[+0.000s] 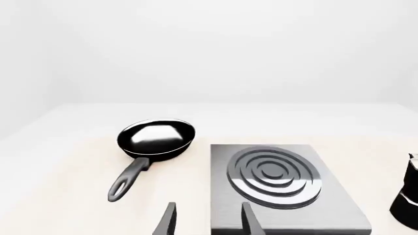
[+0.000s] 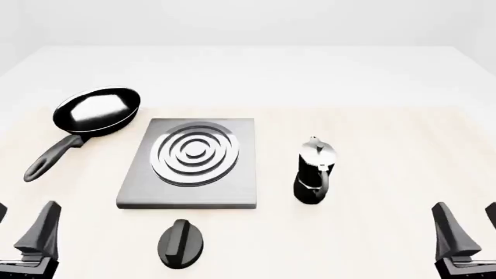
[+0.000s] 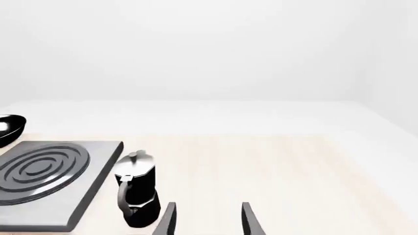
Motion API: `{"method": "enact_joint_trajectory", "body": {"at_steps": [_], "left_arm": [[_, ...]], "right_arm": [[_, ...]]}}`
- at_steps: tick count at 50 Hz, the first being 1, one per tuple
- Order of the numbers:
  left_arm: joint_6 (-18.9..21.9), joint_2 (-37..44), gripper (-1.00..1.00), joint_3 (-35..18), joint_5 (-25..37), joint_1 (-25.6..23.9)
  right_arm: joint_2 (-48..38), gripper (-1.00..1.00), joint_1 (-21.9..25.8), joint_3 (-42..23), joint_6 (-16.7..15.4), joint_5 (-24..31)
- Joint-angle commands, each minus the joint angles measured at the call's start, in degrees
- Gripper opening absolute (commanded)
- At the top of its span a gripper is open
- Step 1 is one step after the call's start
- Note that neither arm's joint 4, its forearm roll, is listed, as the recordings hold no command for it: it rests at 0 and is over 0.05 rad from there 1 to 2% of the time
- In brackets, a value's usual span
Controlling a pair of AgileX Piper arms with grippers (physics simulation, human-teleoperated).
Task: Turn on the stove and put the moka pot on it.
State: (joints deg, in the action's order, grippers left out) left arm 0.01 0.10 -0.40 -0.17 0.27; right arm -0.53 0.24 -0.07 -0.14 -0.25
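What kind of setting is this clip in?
A simulated kitchen-style tabletop in a bare white room: a stove with its knob, a moka pot and a frying pan.

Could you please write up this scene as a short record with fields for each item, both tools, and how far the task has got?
stove: flat square grey metal stove plate with silver burner rings, nothing on it
knob: round black knob, nearer the arms than the plate, untouched
moka pot: black faceted moka pot with silver lid, upright on the table right of the plate
pan: black frying pan, left of the plate
left tool: open, empty
right tool: open, empty
progress: not started
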Motion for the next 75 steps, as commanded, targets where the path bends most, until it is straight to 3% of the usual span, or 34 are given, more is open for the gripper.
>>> {"method": "enact_joint_trajectory", "body": {"at_steps": [1,4,9,13,14,17,28,34,38,41,44,49,51,58,65,68,75], "left_arm": [[3.17,0.19,1.00,-3.15,3.31,-2.12],[5.23,0.07,1.00,-4.52,4.45,-2.62],[12.59,4.53,1.00,-8.73,5.01,-5.55],[18.99,18.31,1.00,-8.61,-2.26,-8.30],[20.77,24.37,1.00,-6.64,-6.98,-9.31],[22.72,31.07,1.00,-4.70,-12.64,-9.70],[26.49,45.40,1.00,-0.59,-24.28,-11.72],[27.22,49.97,1.00,0.34,-27.22,-13.87],[27.69,58.87,1.00,0.39,-33.00,-16.31],[27.84,59.51,1.00,0.39,-33.17,-17.40],[27.80,53.76,1.00,0.39,-27.38,-18.24],[27.72,53.80,1.00,0.39,-26.11,-20.83],[27.90,56.61,1.00,0.40,-28.48,-21.63],[27.83,50.43,1.00,0.40,-21.45,-23.99],[27.88,54.03,1.00,0.40,-23.61,-25.88],[28.14,64.10,1.00,0.40,-32.41,-25.94],[28.89,70.64,1.00,0.40,-36.89,-26.20]], "right_arm": [[-1.46,1.00,1.35,0.01,-0.12,-0.76],[-0.88,1.00,1.53,-0.02,-0.05,-0.32],[0.27,1.00,1.88,-0.16,0.38,0.13],[0.22,1.00,1.93,-0.14,0.86,-0.07],[0.13,1.00,1.88,-0.11,0.96,-0.12],[-0.21,1.00,1.84,-0.07,0.92,-0.35],[-0.04,1.00,1.83,-0.13,1.00,-0.36],[0.07,1.00,1.86,-0.12,1.05,-0.32],[-0.04,1.00,1.93,-0.16,1.08,-0.41],[-0.17,1.00,1.94,-0.14,1.10,-0.51],[-0.18,1.00,1.92,-0.16,1.09,-0.51],[-0.15,1.00,1.93,-0.19,1.08,-0.41],[-0.10,1.00,1.91,-0.20,1.11,-0.38],[-0.68,1.00,1.95,-0.03,1.12,-1.03],[-0.44,1.00,1.99,-0.03,1.11,-0.87],[-0.46,1.00,2.00,-0.01,1.13,-0.90],[-0.39,1.00,2.06,-0.03,1.19,-0.79]]}}
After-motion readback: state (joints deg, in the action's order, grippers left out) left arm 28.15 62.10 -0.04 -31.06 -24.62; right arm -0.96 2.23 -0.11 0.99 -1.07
